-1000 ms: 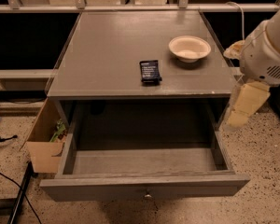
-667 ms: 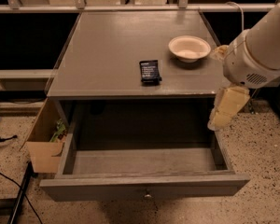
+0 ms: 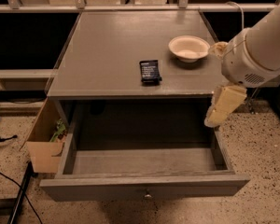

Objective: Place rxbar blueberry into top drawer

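Note:
The rxbar blueberry (image 3: 150,71) is a small dark flat wrapper lying on the grey table top near the front edge, left of the bowl. The top drawer (image 3: 144,188) is pulled wide open below the table top, its inside bare, its small round knob at the front. My gripper (image 3: 222,105) hangs from the white arm at the right, over the drawer's right side and above the table's front right corner. It is to the right of the bar and higher than it, and holds nothing that I can see.
A cream round bowl (image 3: 189,47) stands on the table top at the back right. A brown cardboard box (image 3: 45,141) with something green inside sits on the floor left of the drawer. Black cables lie on the speckled floor at the left. A rail runs behind the table.
The arm and gripper have moved left, from beside the table's right edge to over the open drawer's right side. The bar, bowl and drawer have not moved.

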`<state>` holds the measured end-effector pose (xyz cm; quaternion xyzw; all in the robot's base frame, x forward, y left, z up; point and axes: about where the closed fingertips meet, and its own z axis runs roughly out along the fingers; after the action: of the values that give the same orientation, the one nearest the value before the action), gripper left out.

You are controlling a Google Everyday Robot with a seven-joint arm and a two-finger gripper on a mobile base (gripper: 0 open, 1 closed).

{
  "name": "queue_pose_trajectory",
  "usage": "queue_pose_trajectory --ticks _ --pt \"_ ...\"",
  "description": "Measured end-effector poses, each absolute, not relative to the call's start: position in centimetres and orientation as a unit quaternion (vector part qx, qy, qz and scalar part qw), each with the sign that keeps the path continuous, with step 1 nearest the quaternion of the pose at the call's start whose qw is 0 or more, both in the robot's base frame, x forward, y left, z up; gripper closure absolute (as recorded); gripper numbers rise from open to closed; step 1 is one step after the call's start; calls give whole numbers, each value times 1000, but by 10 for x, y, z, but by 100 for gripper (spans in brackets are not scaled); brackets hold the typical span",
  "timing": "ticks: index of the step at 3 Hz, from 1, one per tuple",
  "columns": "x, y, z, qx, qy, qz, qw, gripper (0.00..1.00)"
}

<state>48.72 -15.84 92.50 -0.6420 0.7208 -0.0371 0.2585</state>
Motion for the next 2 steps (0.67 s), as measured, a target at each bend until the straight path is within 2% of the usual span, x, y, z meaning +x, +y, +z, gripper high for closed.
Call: queue_pose_trajectory --ticks 2 --pt "528 -110 933 -660 667 -32 343 0"
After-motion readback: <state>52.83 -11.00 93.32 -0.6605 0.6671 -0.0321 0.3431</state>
